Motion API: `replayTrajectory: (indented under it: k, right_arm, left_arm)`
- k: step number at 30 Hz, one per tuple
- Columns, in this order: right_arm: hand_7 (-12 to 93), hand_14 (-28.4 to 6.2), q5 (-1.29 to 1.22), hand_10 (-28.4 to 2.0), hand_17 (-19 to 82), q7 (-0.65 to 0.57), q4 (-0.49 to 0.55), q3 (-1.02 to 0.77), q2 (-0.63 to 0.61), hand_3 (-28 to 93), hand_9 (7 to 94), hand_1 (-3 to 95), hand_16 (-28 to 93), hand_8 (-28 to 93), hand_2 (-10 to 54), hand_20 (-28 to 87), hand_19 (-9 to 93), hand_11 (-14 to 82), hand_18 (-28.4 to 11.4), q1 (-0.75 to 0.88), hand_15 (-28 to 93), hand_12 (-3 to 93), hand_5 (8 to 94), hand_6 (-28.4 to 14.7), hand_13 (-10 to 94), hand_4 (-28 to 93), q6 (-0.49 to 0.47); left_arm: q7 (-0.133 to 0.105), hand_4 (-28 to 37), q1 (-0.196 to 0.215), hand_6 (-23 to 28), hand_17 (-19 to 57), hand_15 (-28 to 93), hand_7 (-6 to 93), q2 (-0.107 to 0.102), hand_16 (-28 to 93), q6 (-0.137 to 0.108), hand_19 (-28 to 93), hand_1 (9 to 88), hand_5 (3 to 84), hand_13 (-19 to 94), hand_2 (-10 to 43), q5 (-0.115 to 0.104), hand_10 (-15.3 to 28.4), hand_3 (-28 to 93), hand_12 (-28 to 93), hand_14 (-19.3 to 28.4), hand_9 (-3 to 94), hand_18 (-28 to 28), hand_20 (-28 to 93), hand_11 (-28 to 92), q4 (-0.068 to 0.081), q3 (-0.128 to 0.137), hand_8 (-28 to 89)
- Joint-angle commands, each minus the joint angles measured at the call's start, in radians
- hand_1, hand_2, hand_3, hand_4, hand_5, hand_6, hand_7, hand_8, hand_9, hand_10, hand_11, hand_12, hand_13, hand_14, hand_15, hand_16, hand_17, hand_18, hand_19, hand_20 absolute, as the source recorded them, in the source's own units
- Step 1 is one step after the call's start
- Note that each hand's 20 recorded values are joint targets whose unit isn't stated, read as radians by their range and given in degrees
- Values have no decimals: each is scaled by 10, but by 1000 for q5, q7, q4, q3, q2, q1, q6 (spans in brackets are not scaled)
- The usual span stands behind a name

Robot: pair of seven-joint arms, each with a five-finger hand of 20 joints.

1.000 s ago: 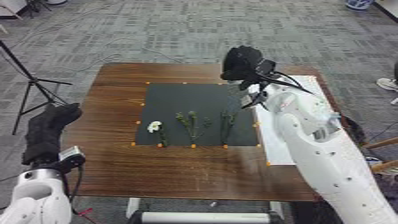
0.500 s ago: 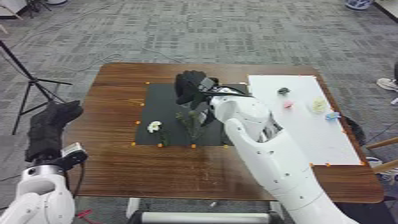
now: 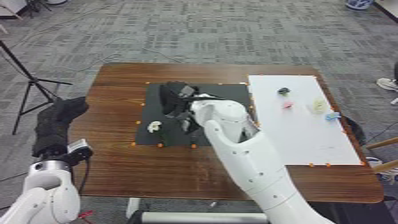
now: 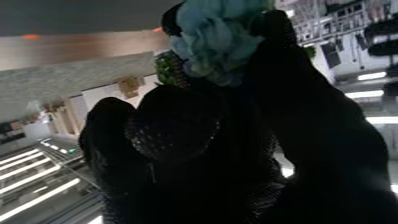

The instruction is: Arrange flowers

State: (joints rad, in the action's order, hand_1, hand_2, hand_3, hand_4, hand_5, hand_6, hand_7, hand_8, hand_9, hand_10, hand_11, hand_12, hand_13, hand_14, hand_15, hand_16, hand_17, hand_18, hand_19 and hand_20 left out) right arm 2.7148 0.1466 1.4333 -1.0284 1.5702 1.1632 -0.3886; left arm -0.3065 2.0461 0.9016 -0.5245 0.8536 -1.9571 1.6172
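R hand (image 3: 174,97) in black fabric has swung left over the dark grey rectangular mat (image 3: 226,91), away from the white sheet (image 3: 289,135); so prob. the laying-down step is near. Its fingers are closed round the pale blue ruffled flower (image 4: 218,42), bloom jutting past the fingertips (stem mostly hidden, so long axis & tilt vs. counter (image 3: 133,172): can't tell).

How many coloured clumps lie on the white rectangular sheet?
4: dark grey clump at the back; pink clump nearer; pale yellow clump right of it; blue clump by the right edge. The white arm may hide more.
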Motion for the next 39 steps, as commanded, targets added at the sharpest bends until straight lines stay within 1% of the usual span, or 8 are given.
replayTrajectory:
  k: [1, 6, 12, 15, 18, 23, 27, 39]
  right_arm:
    - [206, -42, 63, -75, 585, 42, -53, -6, 81, 630, 874, 544, 373, 39, -95, 599, 932, 67, -174, 0, 611, 209, 806, 49, 877, -233, 16]
    - [199, -40, 141, -76, 586, 77, -89, -27, 103, 617, 862, 548, 374, 28, -86, 600, 932, 61, -173, 16, 609, 186, 803, 49, 879, -230, 76]
    - [199, -38, 206, -75, 587, 90, -129, -50, 123, 614, 849, 547, 372, 18, -77, 600, 932, 66, -172, 20, 604, 164, 798, 50, 884, -231, 133]
    - [198, -38, 239, -76, 588, 102, -144, -64, 135, 618, 845, 544, 372, 16, -76, 600, 932, 69, -172, 18, 601, 162, 794, 48, 885, -230, 138]
    - [196, -39, 238, -77, 589, 99, -152, -74, 139, 631, 842, 536, 371, 17, -79, 601, 932, 72, -173, 15, 600, 158, 795, 47, 887, -228, 124]
    - [192, -41, 245, -83, 589, 92, -160, -83, 145, 658, 829, 517, 372, 22, -80, 604, 932, 79, -173, 11, 598, 152, 794, 50, 887, -227, 101]
    - [178, -43, 236, -92, 588, 86, -155, -74, 138, 678, 807, 495, 371, 29, -89, 605, 932, 101, -174, 9, 599, 127, 790, 45, 885, -222, 94]
    - [165, -47, 221, -110, 581, 74, -138, -59, 128, 752, 721, 413, 356, 12, -95, 601, 932, 98, -174, 9, 610, 118, 696, 20, 873, -226, 77]
  left_arm:
    - [-37, -283, 48, 2, 98, 247, 239, 8, -4, 37, 89, 212, 591, 441, 319, -11, 129, 645, 154, 162, 567, 106, 202, 241, -4, 34, -88]
    - [-45, -283, 61, 1, 98, 249, 241, 13, -4, 45, 90, 213, 591, 440, 318, -14, 129, 644, 155, 162, 562, 106, 202, 242, -5, 44, -89]
    - [-48, -283, 77, -5, 98, 248, 246, 19, -3, 67, 89, 214, 593, 439, 317, -15, 126, 644, 153, 160, 559, 106, 201, 242, -6, 60, -92]
    - [-48, -283, 75, -7, 99, 247, 249, 19, -3, 71, 89, 214, 592, 438, 317, -13, 123, 644, 153, 158, 558, 106, 201, 243, -6, 56, -92]
    - [-45, -283, 64, -11, 100, 241, 254, 19, -4, 83, 86, 215, 589, 440, 317, -11, 116, 643, 152, 153, 556, 106, 200, 246, -1, 51, -94]
    - [-54, -283, 85, -21, 103, 222, 275, 25, -1, 102, 78, 206, 578, 444, 307, -14, 96, 651, 150, 141, 552, 105, 202, 256, -3, 69, -103]
    - [-61, -283, 112, -23, 105, 217, 285, 31, 4, 115, 70, 208, 571, 445, 274, -19, 90, 657, 147, 139, 548, 103, 204, 261, -8, 95, -111]
    - [-73, -283, 170, -30, 107, 208, 308, 56, 8, 171, 60, 209, 559, 451, 260, -21, 80, 661, 144, 128, 544, 102, 210, 271, -13, 156, -122]
